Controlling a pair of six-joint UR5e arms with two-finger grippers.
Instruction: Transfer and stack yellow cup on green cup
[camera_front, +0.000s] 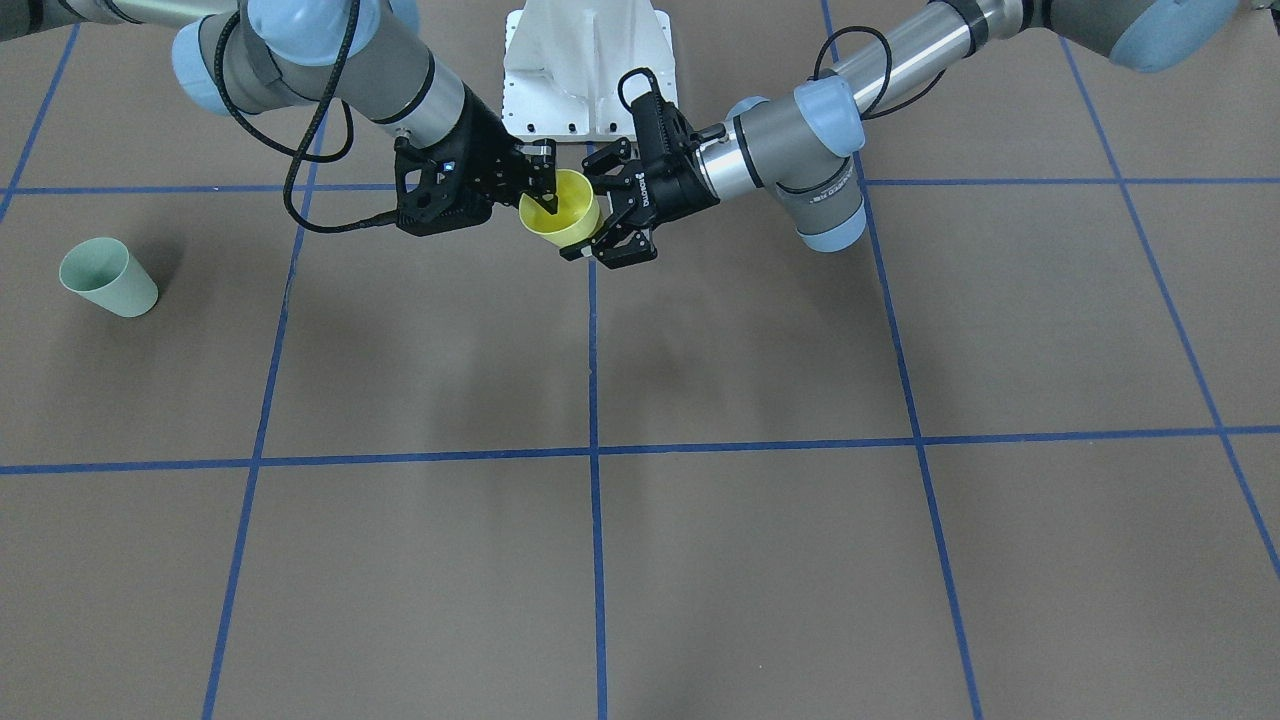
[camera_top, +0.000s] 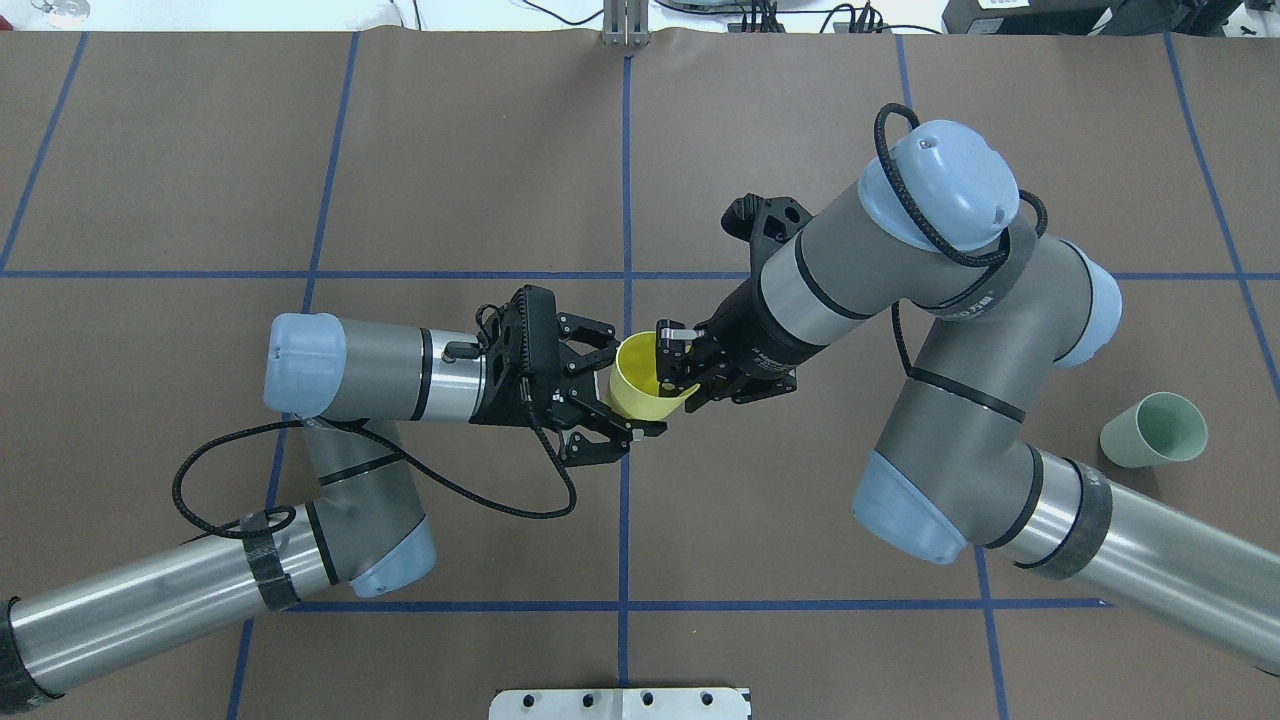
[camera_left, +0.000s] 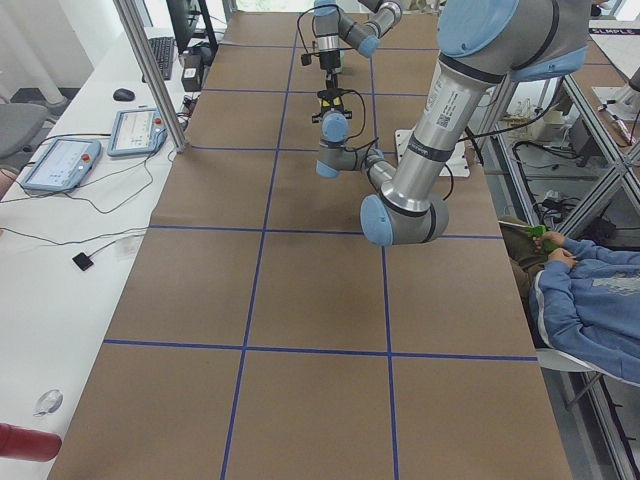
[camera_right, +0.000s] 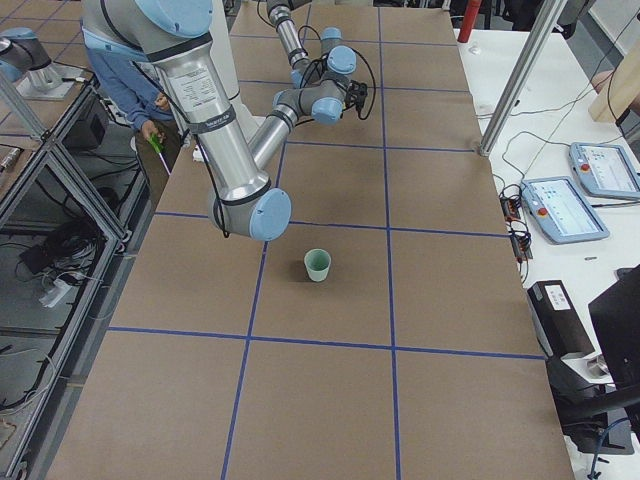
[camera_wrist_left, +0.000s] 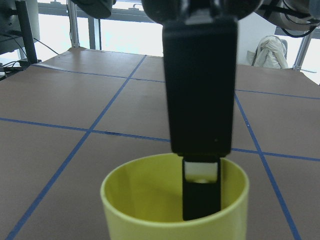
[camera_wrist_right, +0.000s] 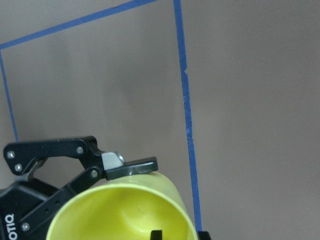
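The yellow cup (camera_front: 565, 215) is held in the air over the table's middle, near the robot base, tilted with its mouth up. My left gripper (camera_front: 585, 212) comes in from the side; its fingers flank the cup's body and look to be touching it. In the overhead view the left gripper (camera_top: 628, 388) and the cup (camera_top: 655, 400) show the same. My right gripper (camera_front: 548, 190) (camera_top: 682, 375) is closing on the rim, one finger (camera_wrist_left: 200, 195) inside the cup. The green cup (camera_front: 108, 278) (camera_top: 1153, 430) (camera_right: 318, 265) stands upright far off on my right side.
The brown table has a blue tape grid. The white robot base plate (camera_front: 585, 70) is close behind the grippers. An operators' desk with tablets (camera_right: 565, 205) lies past the far edge, with metal posts (camera_left: 150, 70). A seated person (camera_left: 590, 290) is behind the robot.
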